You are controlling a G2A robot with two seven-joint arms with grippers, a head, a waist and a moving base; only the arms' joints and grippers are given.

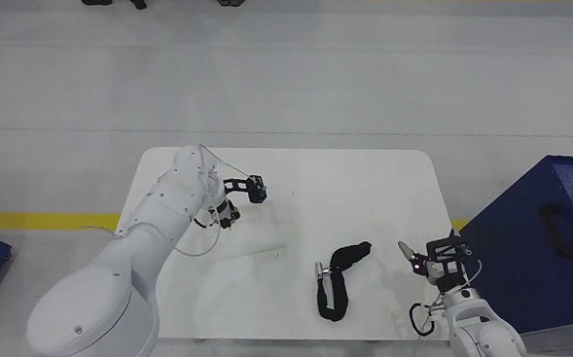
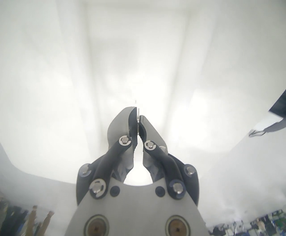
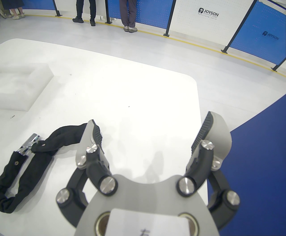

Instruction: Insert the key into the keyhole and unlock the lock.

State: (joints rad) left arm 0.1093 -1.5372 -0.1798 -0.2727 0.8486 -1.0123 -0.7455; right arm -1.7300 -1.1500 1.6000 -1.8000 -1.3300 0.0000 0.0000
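The lock (image 1: 333,281) is a black fabric-sleeved chain with a chrome cylinder (image 3: 31,143), lying on the white table (image 1: 365,184) near its front edge. My left gripper (image 2: 137,116) is over the table's left part (image 1: 230,216), well apart from the lock. It is shut on a thin metal key (image 2: 138,111) whose tip pokes out past the fingertips. My right gripper (image 3: 152,121) hangs open with nothing in it at the table's front right (image 1: 414,257), just right of the lock.
A low white foam block (image 3: 20,87) lies on the table left of the lock. A dark blue box (image 1: 553,242) stands close beside the table's right edge, next to my right arm. People stand far off behind barriers.
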